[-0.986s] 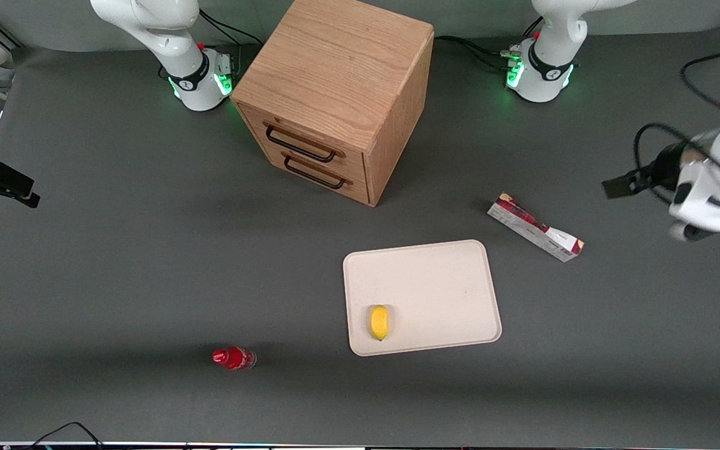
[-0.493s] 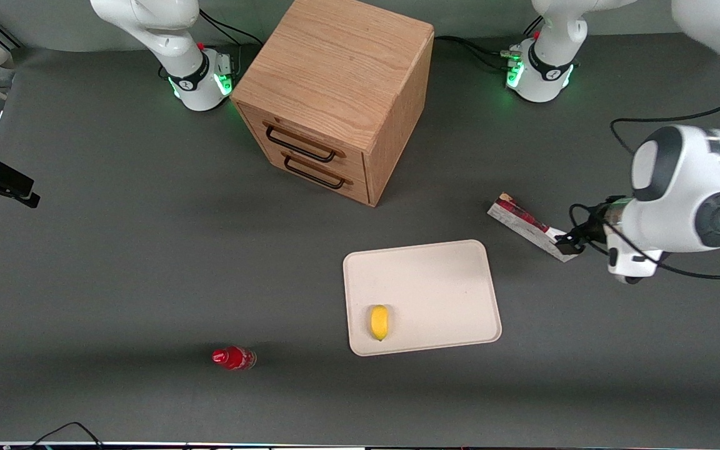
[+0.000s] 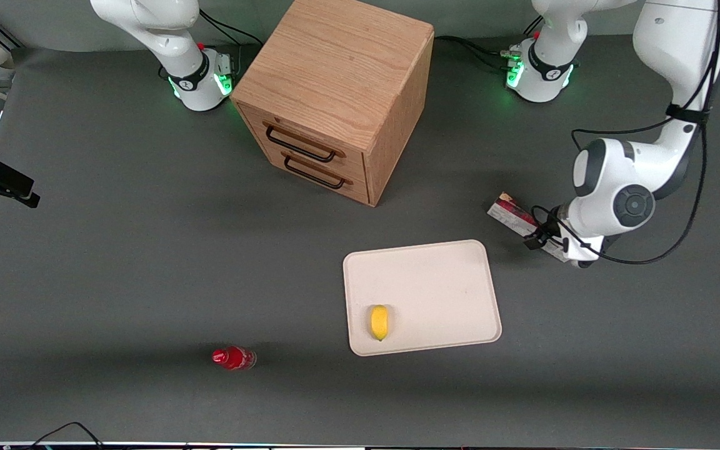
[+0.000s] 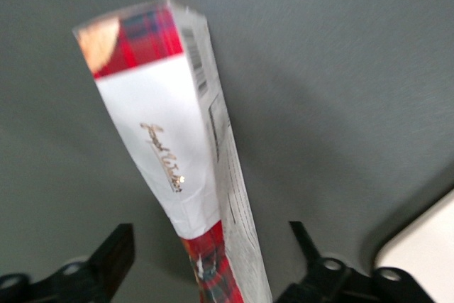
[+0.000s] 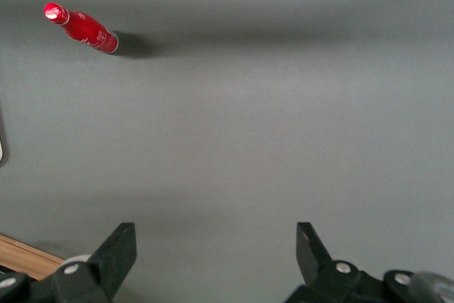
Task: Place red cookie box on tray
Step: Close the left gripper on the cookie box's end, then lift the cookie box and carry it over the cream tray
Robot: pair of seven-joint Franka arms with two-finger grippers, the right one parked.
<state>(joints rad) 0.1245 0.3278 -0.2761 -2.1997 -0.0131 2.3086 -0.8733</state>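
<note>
The red cookie box [image 3: 510, 214] lies flat on the grey table, just off the tray's corner toward the working arm's end and farther from the front camera. The cream-beige tray [image 3: 435, 281] holds a yellow lemon [image 3: 379, 322]. My left gripper [image 3: 546, 241] is down over the box's white end and hides it in the front view. In the left wrist view the box [image 4: 170, 140] runs between the open fingers [image 4: 117, 253], which stand apart from its sides. The gripper [image 4: 213, 264] straddles the box. A tray corner [image 4: 425, 250] shows beside it.
A wooden two-drawer cabinet [image 3: 335, 94] stands farther from the front camera than the tray. A small red bottle [image 3: 233, 358] lies toward the parked arm's end, near the table's front edge, and also shows in the right wrist view [image 5: 84, 28].
My left arm has swung in from the working arm's end and come down over the cookie box's white end. The box, tray, lemon and bottle have not moved.
</note>
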